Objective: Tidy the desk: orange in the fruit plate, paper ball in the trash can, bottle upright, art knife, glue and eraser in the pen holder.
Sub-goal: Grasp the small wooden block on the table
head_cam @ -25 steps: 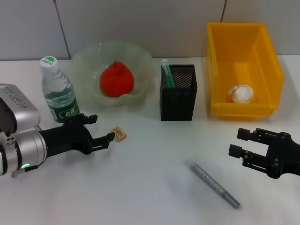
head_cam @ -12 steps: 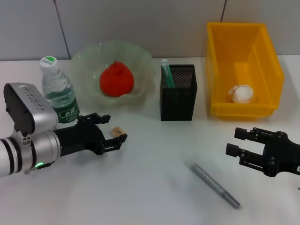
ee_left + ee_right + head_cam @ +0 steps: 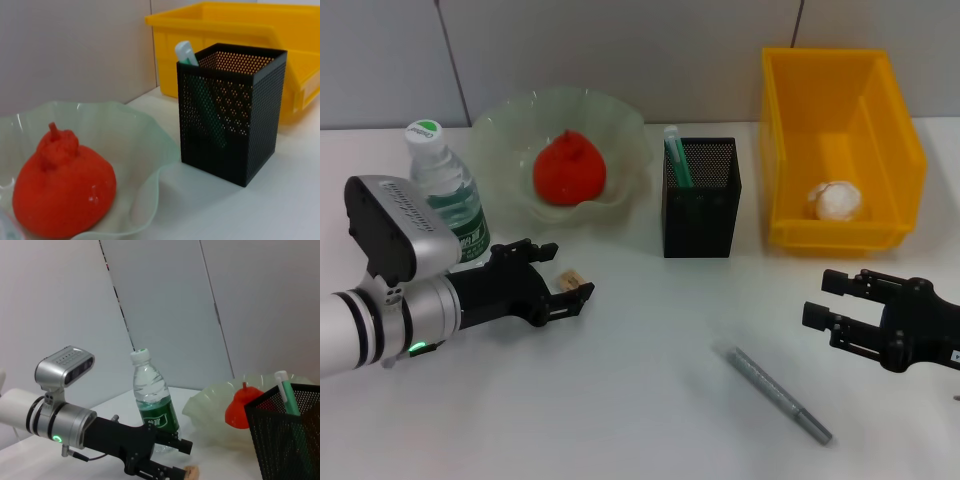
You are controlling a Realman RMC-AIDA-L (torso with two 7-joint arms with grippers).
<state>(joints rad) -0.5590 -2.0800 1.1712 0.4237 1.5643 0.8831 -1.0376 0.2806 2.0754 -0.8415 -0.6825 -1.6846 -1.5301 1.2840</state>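
The small tan eraser (image 3: pixel 571 279) lies on the white desk between the open fingers of my left gripper (image 3: pixel 566 272), which reaches in low from the left; the same gripper (image 3: pixel 176 458) and the eraser (image 3: pixel 191 471) show in the right wrist view. The orange (image 3: pixel 569 168) sits in the pale-green fruit plate (image 3: pixel 500 130). The bottle (image 3: pixel 445 195) stands upright behind my left arm. The glue (image 3: pixel 675 157) leans in the black mesh pen holder (image 3: pixel 700 205). The paper ball (image 3: pixel 836 201) rests in the yellow trash can (image 3: pixel 775 140). A grey art knife (image 3: pixel 778 394) lies on the desk. My right gripper (image 3: pixel 826 298) hovers open at the right.
The left wrist view shows the orange (image 3: pixel 62 192), the fruit plate (image 3: pixel 142 142), the pen holder (image 3: pixel 232 115) and the trash can (image 3: pixel 225 20) close together along the back wall. The art knife lies between the two arms, nearer the right one.
My left arm has pushed forward to the right, bringing its open fingers to either side of the eraser. The right gripper has barely shifted.
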